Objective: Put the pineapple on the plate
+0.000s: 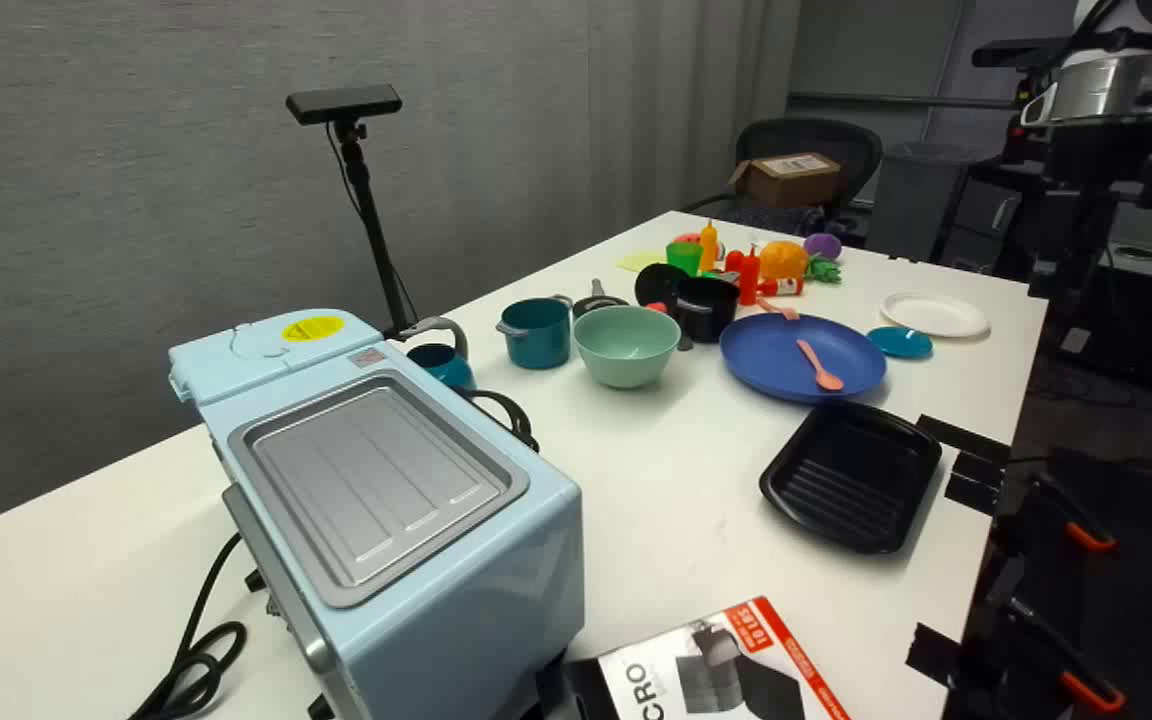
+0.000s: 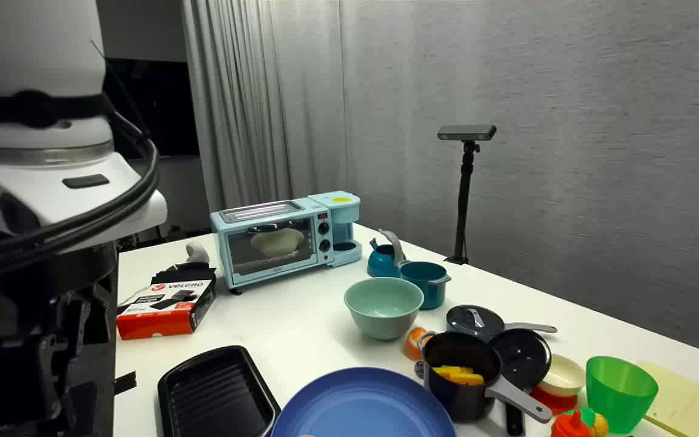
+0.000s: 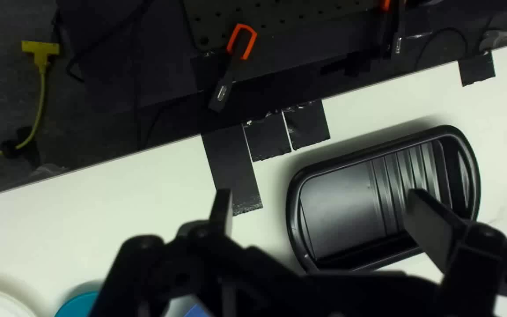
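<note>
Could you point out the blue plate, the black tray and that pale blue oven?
Blue plate [image 1: 776, 362]: in an exterior view, on its flat upper surface.
Black tray [image 3: 342, 209]: in the wrist view, on its smooth floor.
Pale blue oven [image 2: 267, 258]: in an exterior view, on its glass door.

White table [image 1: 661, 510], blue plate [image 1: 761, 358], black tray [image 1: 851, 475]; pineapple [image 1: 783, 260], probably

"VELCRO" and "10 LBS" on a box [image 2: 166, 306]

A spoon [image 1: 816, 364] lies on the plate [image 1: 771, 358]; from where I stand, bowl [image 1: 626, 358] at its nine o'clock, saucer [image 1: 900, 342] at three, tray [image 1: 844, 485] at five (pot [image 1: 710, 318] at ten).
</note>
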